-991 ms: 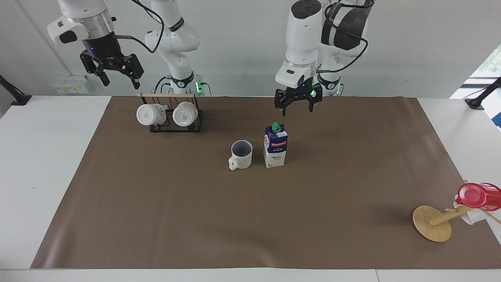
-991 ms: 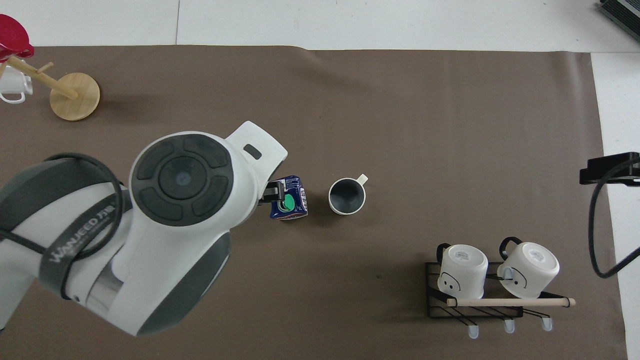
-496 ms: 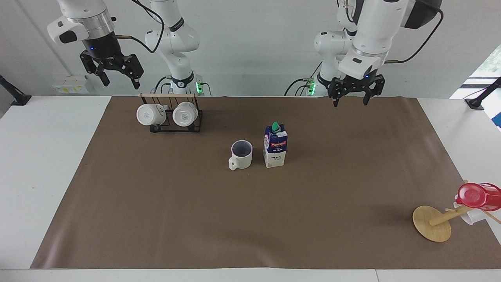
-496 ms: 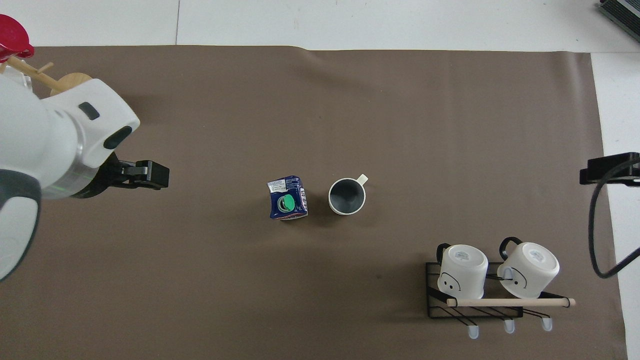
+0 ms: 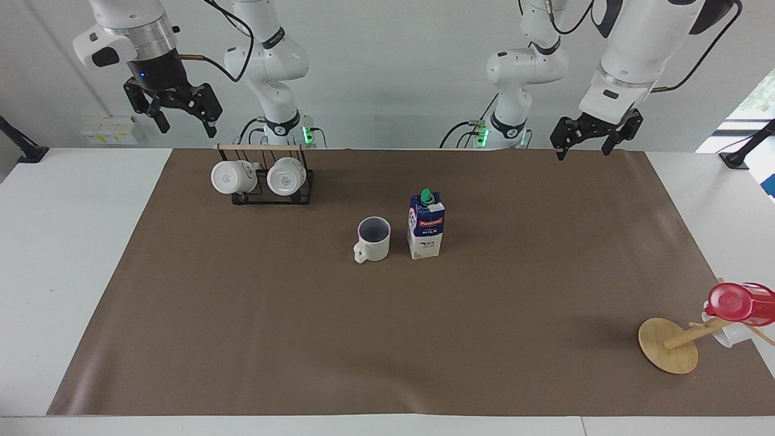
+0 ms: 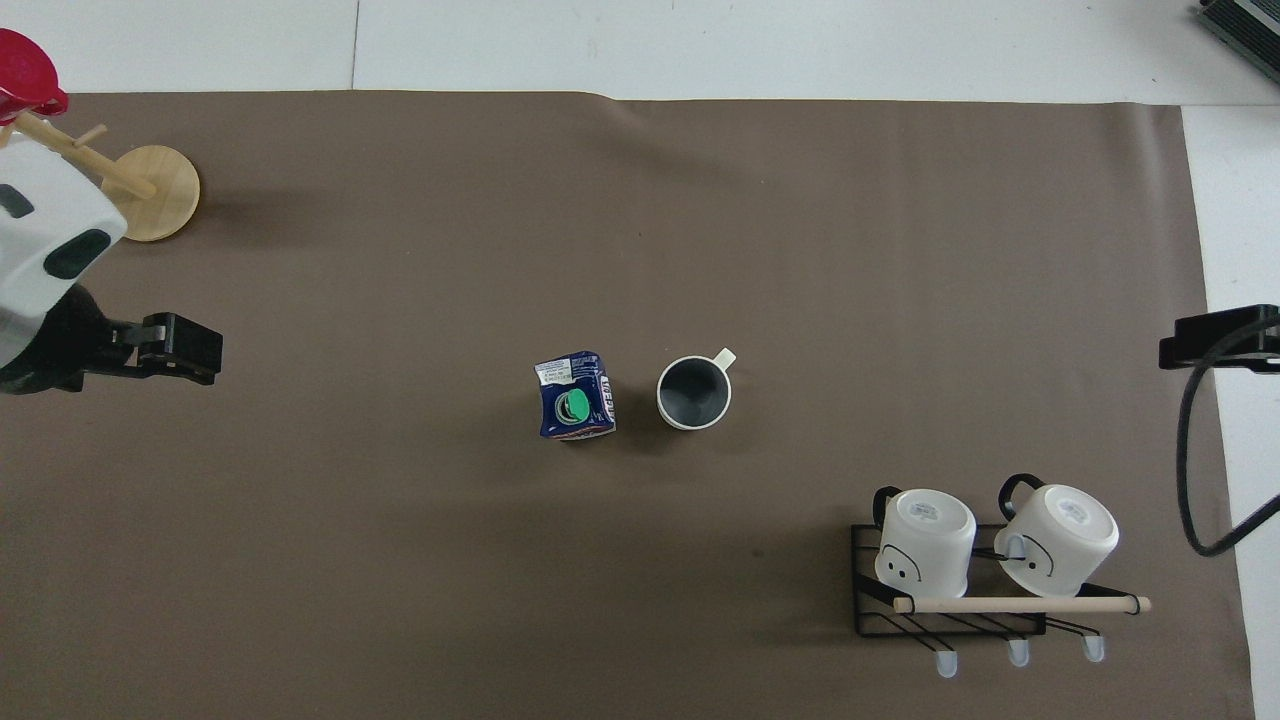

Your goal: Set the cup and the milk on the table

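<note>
The cream-white cup [image 5: 373, 239] stands upright on the brown mat [image 5: 387, 339] in the middle of the table, handle pointing away from the robots. The milk carton [image 5: 426, 227] stands upright beside it, toward the left arm's end, with a small gap between them. Both show in the overhead view, the cup [image 6: 694, 392] and the milk [image 6: 574, 396]. My left gripper [image 5: 582, 148] is open and empty, raised over the left arm's end of the mat, well away from the milk; it also shows in the overhead view [image 6: 190, 349]. My right gripper [image 5: 186, 124] is open and empty, waiting high up, off to the side of the mug rack.
A black wire rack [image 5: 266, 178] with two white mugs stands near the robots toward the right arm's end. A wooden stand [image 5: 669, 345] with a red cup [image 5: 742, 303] sits at the mat's corner toward the left arm's end, farthest from the robots.
My left gripper has swung from just above the milk's cap away toward the left arm's end of the table. The milk, the cup and the right arm have not moved.
</note>
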Action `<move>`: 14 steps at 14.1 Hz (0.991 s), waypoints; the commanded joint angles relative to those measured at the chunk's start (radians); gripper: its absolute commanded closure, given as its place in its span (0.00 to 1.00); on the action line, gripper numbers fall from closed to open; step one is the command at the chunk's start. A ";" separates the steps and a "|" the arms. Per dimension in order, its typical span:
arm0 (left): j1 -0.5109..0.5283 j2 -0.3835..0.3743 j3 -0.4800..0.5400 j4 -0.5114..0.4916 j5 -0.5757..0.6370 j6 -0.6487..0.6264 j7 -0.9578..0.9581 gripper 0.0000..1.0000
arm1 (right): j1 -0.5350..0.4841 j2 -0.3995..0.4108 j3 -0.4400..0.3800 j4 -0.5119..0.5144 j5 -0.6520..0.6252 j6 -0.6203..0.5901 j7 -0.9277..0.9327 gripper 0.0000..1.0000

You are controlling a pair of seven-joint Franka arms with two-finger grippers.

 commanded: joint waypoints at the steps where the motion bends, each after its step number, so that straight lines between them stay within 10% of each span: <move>1: 0.054 -0.004 -0.009 0.029 -0.032 -0.049 0.045 0.00 | -0.005 0.006 -0.002 0.019 0.009 -0.023 -0.026 0.00; 14: 0.099 -0.015 -0.024 0.028 -0.149 -0.045 0.081 0.00 | -0.005 0.007 -0.002 0.019 0.009 -0.023 -0.026 0.00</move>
